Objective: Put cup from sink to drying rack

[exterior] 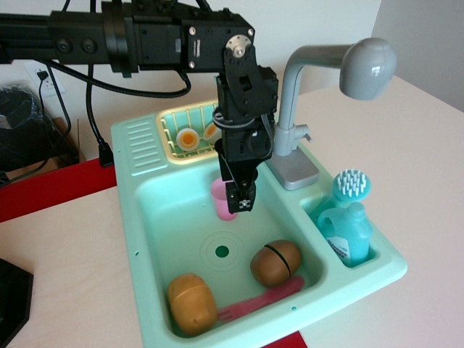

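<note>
The light-pink cup (pixel 222 201) stands upright at the back of the mint-green sink (pixel 141 217), close to the basin's rear wall. My black gripper (pixel 235 194) reaches straight down into the basin. Its fingers sit at the cup's right rim and are open, with the front finger (pixel 244 196) covering the cup's right side. The pale-yellow drying rack (pixel 165 136) sits behind the basin, just behind the gripper, partly hidden by the arm. It holds round white-and-orange pieces (pixel 188 138).
In the basin lie a brown potato-like toy (pixel 192 301), a brown round toy (pixel 276 262) and a flat pink-red utensil (pixel 262 297). The grey faucet (pixel 304 80) rises right of the gripper. A blue bottle (pixel 346 233) and teal brush (pixel 353 185) fill the right compartment.
</note>
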Tool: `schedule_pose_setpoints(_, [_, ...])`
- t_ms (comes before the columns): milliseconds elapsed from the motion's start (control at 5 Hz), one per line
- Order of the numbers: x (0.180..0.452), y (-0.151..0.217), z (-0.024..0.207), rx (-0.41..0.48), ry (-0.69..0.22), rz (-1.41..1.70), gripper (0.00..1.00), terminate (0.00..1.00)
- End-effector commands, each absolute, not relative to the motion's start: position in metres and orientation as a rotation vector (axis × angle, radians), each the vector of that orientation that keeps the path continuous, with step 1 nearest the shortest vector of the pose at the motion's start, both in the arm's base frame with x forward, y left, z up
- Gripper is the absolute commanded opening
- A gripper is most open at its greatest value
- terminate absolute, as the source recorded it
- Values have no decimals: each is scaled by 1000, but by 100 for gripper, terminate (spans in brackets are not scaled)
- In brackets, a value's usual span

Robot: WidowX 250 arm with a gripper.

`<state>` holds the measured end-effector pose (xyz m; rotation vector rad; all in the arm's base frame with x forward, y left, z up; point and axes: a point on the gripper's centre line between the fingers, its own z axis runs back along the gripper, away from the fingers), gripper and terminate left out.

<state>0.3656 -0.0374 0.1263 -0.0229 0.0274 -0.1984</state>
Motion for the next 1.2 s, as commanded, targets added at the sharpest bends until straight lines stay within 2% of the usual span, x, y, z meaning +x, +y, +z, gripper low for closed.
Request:
schedule_pose_setpoints(0, [366, -37, 126, -23, 27, -198, 100, 0])
schedule_pose_setpoints(400, [363, -37, 115, -23, 46, -198, 100, 0])
schedule_pose_setpoints(800, [356, -40, 94, -16, 87, -203, 100, 0])
schedule_pose_setpoints(1000, [352, -39, 89, -22, 67, -191, 100, 0])
